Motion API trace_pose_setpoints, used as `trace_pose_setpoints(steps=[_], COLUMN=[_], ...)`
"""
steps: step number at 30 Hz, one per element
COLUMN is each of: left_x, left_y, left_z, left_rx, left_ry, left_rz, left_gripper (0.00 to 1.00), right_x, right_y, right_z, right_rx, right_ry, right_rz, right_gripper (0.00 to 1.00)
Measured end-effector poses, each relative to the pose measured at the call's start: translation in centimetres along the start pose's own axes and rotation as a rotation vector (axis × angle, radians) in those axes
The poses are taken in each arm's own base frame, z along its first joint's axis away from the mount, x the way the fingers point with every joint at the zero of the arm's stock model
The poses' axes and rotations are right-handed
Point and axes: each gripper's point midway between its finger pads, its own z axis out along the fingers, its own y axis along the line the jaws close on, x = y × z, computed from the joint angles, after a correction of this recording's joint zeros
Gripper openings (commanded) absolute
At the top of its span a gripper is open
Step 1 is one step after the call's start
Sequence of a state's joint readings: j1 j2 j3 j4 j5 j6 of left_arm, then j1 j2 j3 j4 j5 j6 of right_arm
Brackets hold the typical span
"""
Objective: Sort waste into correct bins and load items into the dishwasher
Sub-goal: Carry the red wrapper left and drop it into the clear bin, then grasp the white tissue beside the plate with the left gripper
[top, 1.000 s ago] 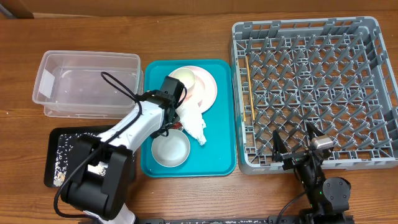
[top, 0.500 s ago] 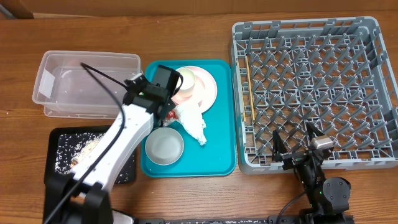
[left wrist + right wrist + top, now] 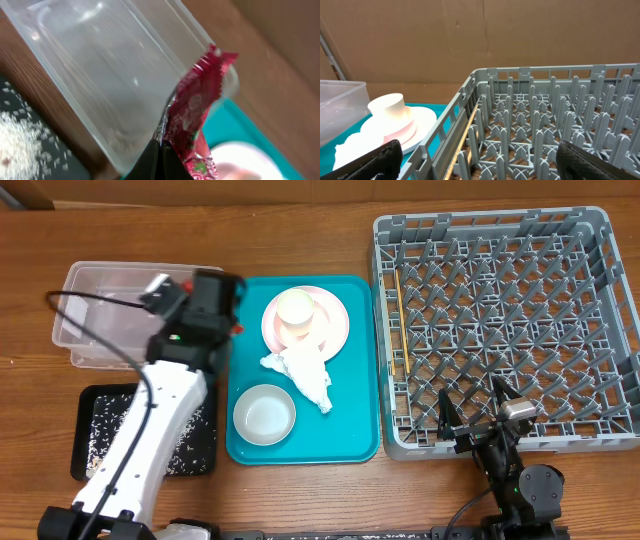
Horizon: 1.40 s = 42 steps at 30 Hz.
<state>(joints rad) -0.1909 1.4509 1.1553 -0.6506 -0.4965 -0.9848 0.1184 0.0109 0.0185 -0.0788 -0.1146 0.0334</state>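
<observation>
My left gripper (image 3: pixel 161 145) is shut on the red-and-silver foil wrapper (image 3: pixel 200 95). It hangs over the right end of the clear tub (image 3: pixel 95 75); overhead, the left gripper (image 3: pixel 222 308) sits between the tub (image 3: pixel 110 315) and the teal tray (image 3: pixel 355 435). A cream cup (image 3: pixel 297 310) stands on the pink plate (image 3: pixel 330 330). The crumpled napkin (image 3: pixel 303 372) and a pale bowl (image 3: pixel 265 415) also lie on the tray. Rice (image 3: pixel 105 425) covers the black tray (image 3: pixel 85 465). My right gripper (image 3: pixel 480 167) stands open at the front of the grey dish rack (image 3: pixel 500 330), nothing between its fingers.
A thin wooden stick (image 3: pixel 399 320) lies along the rack's left side. The left arm (image 3: pixel 150 430) reaches up across the black tray. In the right wrist view the cup (image 3: pixel 390 107) and plate (image 3: pixel 422 122) show beyond the rack's wall (image 3: pixel 465 105).
The left arm has swung left from over the teal tray to the tub's right end, carrying the wrapper. The bowl and napkin now show uncovered. The right arm has not moved.
</observation>
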Motion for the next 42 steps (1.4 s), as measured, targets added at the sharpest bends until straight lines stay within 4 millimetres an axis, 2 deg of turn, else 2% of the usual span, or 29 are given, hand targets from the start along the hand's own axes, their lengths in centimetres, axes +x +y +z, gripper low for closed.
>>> trace_pose_setpoints(steps=[4,8,12,14,16,17,18,21,23,25,26,29,32,34,38,42], left_x=[-3.5,-6.2,-6.8,-6.4,-6.2,-6.0,-5.9,-6.5,-6.6,-5.7,-5.0,-2.4,0.0,1.9,6.1,10.8], left_y=[2.1,4.1,5.1,5.6,5.8,6.0,6.1,5.8,4.8,3.2,2.3,-0.6,-2.2,-3.0,-3.4,-3.0], left_z=[1.7,3.3,5.2,6.4,7.5,8.0,8.2,8.5,8.5,8.2,7.8,5.4,2.3,-0.3,-4.0,-6.2], left_rx=[-0.018,-0.013,-0.015,-0.028,-0.037,-0.043,-0.046,-0.02,0.029,0.113,0.169,0.361,0.484,0.543,0.576,0.534], left_ry=[-0.027,-0.032,-0.001,0.022,0.037,0.045,0.05,0.039,0.047,0.114,0.159,0.313,0.438,0.521,0.659,0.774], left_rz=[-0.123,-0.229,-0.275,-0.283,-0.285,-0.283,-0.282,-0.275,-0.241,-0.176,-0.135,-0.035,0.025,0.07,0.18,0.306], left_gripper=[0.04,0.04,0.08,0.18,0.45,0.56,0.62,0.7,0.66,0.54,0.53,0.53,0.54,0.57,0.59,0.6], right_x=[0.0,0.0,0.0,0.0,0.0,0.0,0.0,0.0,0.0,0.0,0.0,0.0,0.0,0.0,0.0,0.0], right_y=[0.0,0.0,0.0,0.0,0.0,0.0,0.0,0.0,0.0,0.0,0.0,0.0,0.0,0.0,0.0,0.0], right_z=[0.0,0.0,0.0,0.0,0.0,0.0,0.0,0.0,0.0,0.0,0.0,0.0,0.0,0.0,0.0,0.0], right_rx=[0.0,0.0,0.0,0.0,0.0,0.0,0.0,0.0,0.0,0.0,0.0,0.0,0.0,0.0,0.0,0.0], right_ry=[0.0,0.0,0.0,0.0,0.0,0.0,0.001,0.0,0.0,0.0,0.0,0.0,0.0,0.001,0.001,0.0], right_rz=[0.0,0.0,0.0,0.0,0.0,0.0,0.0,0.0,0.0,0.0,0.0,0.0,0.0,0.0,0.0,0.0], right_gripper=[1.0,1.0,1.0,1.0,1.0,1.0,1.0,1.0,1.0,1.0,1.0,1.0,1.0,1.0,1.0,1.0])
